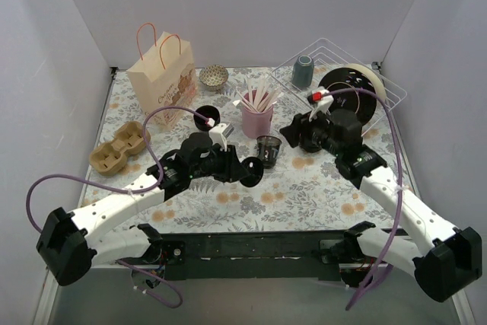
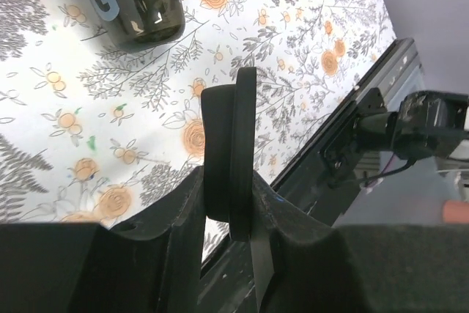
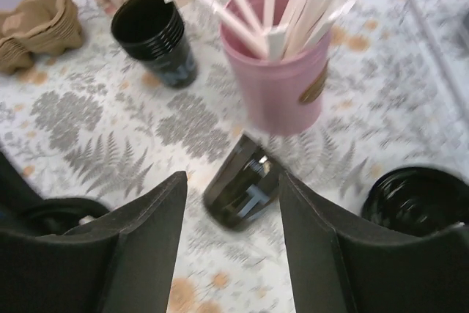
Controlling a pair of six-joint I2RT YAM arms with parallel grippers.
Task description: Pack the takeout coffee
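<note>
My left gripper (image 1: 242,167) (image 2: 229,181) is shut on a black round lid (image 1: 253,170) (image 2: 236,130), held on edge above the floral table. A small lidless black cup (image 1: 268,148) (image 3: 245,188) (image 2: 143,1) stands just beyond it. My right gripper (image 1: 288,136) (image 3: 233,179) hangs open over that cup without touching it. A glossy black round top (image 3: 418,199) shows at the lower right of the right wrist view. It may be the takeout coffee, but its body is hidden. A second lidless black cup (image 1: 207,119) (image 3: 152,38) stands farther left.
A pink cup of stirrers (image 1: 257,116) (image 3: 286,71) stands close behind the cup. A paper bag (image 1: 162,81), a cardboard cup carrier (image 1: 118,148) (image 3: 37,23) and a small bowl (image 1: 214,76) are to the left. A wire rack (image 1: 384,85) with a grey-blue tumbler (image 1: 303,71) sits at the back right.
</note>
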